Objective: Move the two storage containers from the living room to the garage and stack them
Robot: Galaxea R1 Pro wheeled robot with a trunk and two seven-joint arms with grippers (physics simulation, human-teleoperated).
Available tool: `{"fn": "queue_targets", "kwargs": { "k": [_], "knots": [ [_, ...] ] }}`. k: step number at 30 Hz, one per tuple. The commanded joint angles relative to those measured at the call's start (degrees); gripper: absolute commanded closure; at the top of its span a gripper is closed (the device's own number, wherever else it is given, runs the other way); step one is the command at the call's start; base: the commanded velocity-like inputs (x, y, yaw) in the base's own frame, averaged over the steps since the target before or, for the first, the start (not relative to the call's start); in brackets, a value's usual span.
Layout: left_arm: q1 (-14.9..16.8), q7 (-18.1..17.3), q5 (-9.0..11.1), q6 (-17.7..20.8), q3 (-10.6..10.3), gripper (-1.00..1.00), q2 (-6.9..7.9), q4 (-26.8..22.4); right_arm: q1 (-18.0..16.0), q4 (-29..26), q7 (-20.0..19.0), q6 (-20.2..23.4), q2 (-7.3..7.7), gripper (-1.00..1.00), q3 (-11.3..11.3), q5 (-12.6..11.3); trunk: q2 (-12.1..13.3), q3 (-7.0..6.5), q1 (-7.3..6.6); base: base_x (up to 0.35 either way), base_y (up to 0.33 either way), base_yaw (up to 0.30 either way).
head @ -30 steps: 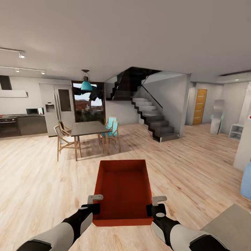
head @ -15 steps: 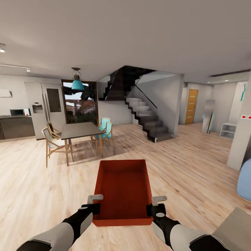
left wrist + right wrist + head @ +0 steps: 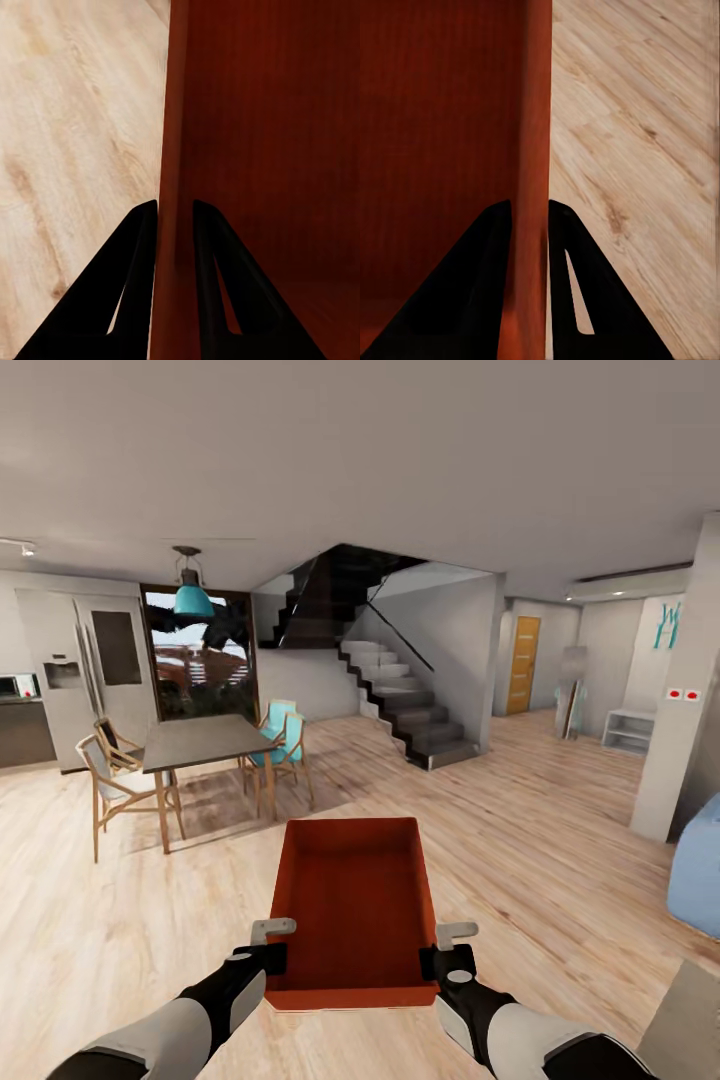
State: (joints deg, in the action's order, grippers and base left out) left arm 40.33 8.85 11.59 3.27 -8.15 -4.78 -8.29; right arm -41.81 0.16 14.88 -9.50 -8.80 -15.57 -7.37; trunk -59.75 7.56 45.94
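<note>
- storage container [image 3: 355,905], red-orange, lidless, held level out in front of the robot at 6 o'clock of the head view, above the wood plank floor [image 3: 560,860], open top up, nothing visible inside.
- left gripper [image 3: 272,944] clamps the container's left wall near the near corner; left wrist view has the two black fingers [image 3: 135,277] pinched on the wall edge of the container [image 3: 270,150], one inside, one outside.
- right gripper [image 3: 446,948] does the same on the right wall; right wrist view shows its fingers [image 3: 484,277] straddling the wall of the container [image 3: 442,112], nearly closed on it, plank floor [image 3: 637,150] on the outer side.
- both forearms come in from 7 and 5 o'clock, roughly mirrored.
- dining table [image 3: 205,742] with wooden chairs [image 3: 110,785] at 10 o'clock, teal chairs [image 3: 283,732] on its right side, teal pendant lamp [image 3: 192,596] above.
- fridge [image 3: 85,665] at 9 to 10 o'clock against the back wall, dark window [image 3: 195,655] beside it.
- staircase [image 3: 400,705] at 12 to 1 o'clock, dark upper flight, light lower steps.
- orange wooden door [image 3: 522,664] at 2 o'clock down a hallway, white shelf unit [image 3: 630,728] further right.
- white pillar [image 3: 675,690] at 3 o'clock with two red marks; pale blue soft object [image 3: 700,870] just below it at the frame edge, can't tell what it is.
</note>
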Motion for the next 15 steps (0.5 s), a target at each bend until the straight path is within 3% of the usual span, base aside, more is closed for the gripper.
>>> {"fn": "queue_targets", "kwargs": {
  "k": [1, 15],
  "knots": [
    [0.05, 0.86, -0.87, 0.34, 3.37, 1.00, 3.07, -0.41, -0.02, 0.10, -0.28, 0.01, -0.06, 1.00, 1.95, -0.12, -0.06, 0.08, 0.04, 0.304, 0.216, -0.283],
    [0.08, 0.89, -0.87, 0.34, 3.34, 1.00, 3.09, -0.41, -0.02, 0.10, -0.42, 0.05, -0.03, 1.00, 1.95, -0.01, -0.06, 0.08, 0.04, 0.304, 0.216, -0.284]
  ]
}}
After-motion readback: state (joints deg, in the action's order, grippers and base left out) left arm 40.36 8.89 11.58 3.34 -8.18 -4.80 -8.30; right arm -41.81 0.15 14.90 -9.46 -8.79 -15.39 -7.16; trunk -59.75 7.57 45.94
